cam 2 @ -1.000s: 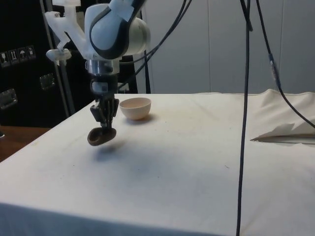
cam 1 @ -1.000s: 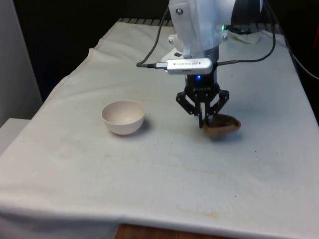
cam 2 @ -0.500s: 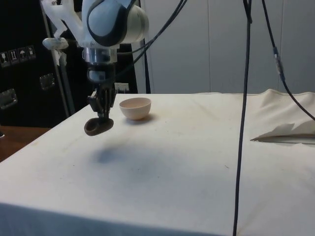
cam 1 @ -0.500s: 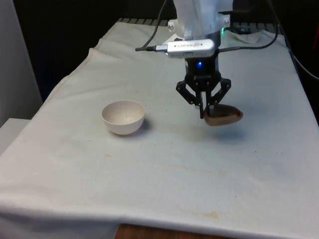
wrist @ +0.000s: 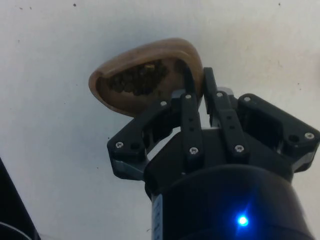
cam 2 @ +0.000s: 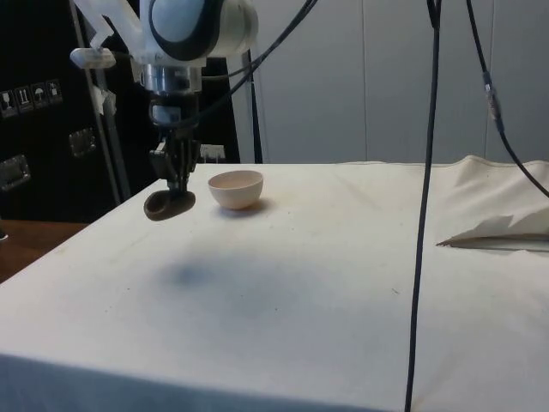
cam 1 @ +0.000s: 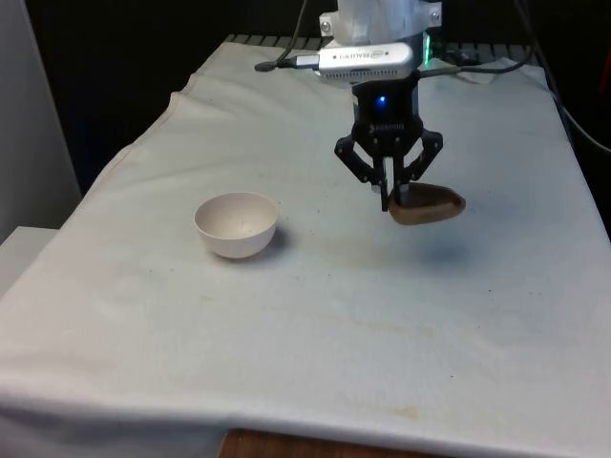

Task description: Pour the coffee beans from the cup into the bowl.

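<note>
The black two-finger gripper pinches the rim of the brown wooden cup, which hangs above the white cloth, well apart from the cream round bowl. The thin rim hold could slip; coffee beans may spill early.

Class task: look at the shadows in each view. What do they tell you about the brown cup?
Front view: the brown cup casts a soft shadow on the white cloth, detached from it. Side view: the shadow lies well below the cup, so it hangs clear. Wrist view: even light shows the coffee beans inside.
</note>
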Robot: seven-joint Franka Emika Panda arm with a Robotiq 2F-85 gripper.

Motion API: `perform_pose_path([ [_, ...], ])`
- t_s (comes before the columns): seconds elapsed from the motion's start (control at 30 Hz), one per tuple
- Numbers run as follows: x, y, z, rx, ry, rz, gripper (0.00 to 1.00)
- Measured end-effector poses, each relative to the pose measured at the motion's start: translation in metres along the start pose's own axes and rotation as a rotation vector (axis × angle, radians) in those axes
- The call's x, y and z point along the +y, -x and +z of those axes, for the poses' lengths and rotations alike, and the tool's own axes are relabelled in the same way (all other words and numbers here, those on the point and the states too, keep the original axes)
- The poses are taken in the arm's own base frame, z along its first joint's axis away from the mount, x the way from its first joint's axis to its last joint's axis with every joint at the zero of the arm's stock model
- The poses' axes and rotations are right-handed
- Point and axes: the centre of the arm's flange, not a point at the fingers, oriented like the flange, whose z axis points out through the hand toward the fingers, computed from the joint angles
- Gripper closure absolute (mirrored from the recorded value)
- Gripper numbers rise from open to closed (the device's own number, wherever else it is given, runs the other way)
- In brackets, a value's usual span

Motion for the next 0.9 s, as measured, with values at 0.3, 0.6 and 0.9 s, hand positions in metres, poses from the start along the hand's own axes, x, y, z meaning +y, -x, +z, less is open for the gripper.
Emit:
perform_pose_path([
  [0.3,0.002,-0.001,-0.016,0.004,0.006,-0.003,1.00],
  [0.6,0.007,-0.003,-0.034,0.003,0.024,-0.012,1.00],
  [0.9,0.011,-0.003,-0.052,-0.003,0.048,-0.021,1.00],
])
